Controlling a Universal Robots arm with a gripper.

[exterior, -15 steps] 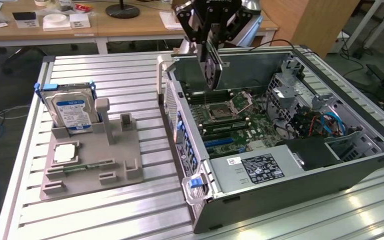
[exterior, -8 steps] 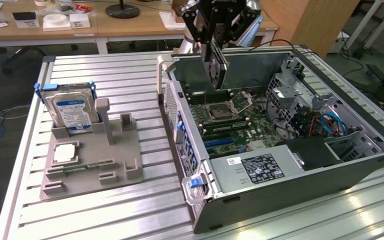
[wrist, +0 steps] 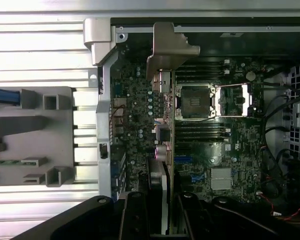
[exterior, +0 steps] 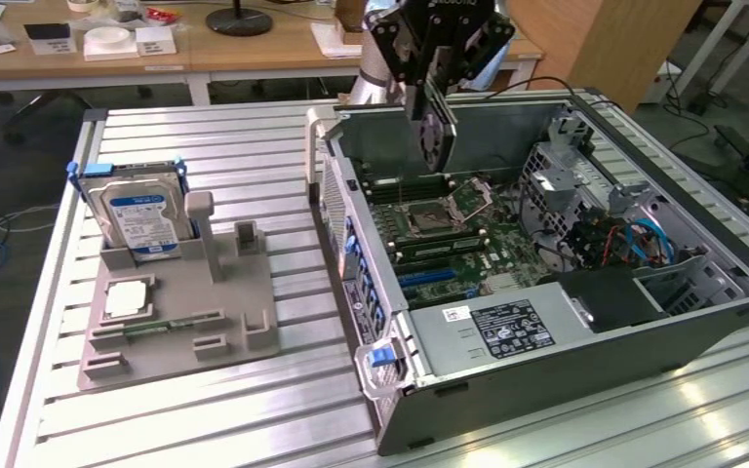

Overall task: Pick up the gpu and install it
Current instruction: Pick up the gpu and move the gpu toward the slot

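In the open computer case (exterior: 583,361), the power supply (exterior: 505,327) lies nearest, with the motherboard (exterior: 479,253) beyond it. Farther back, the gripper (exterior: 429,107) clamps the gpu (exterior: 435,146) on edge, hanging over the board near the CPU socket (exterior: 427,216).

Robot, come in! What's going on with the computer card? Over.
Gripper shut on thin dark circuit card with silver-grey bracket. Card hangs upright over open grey computer case, not seated. Blue cables well aside.
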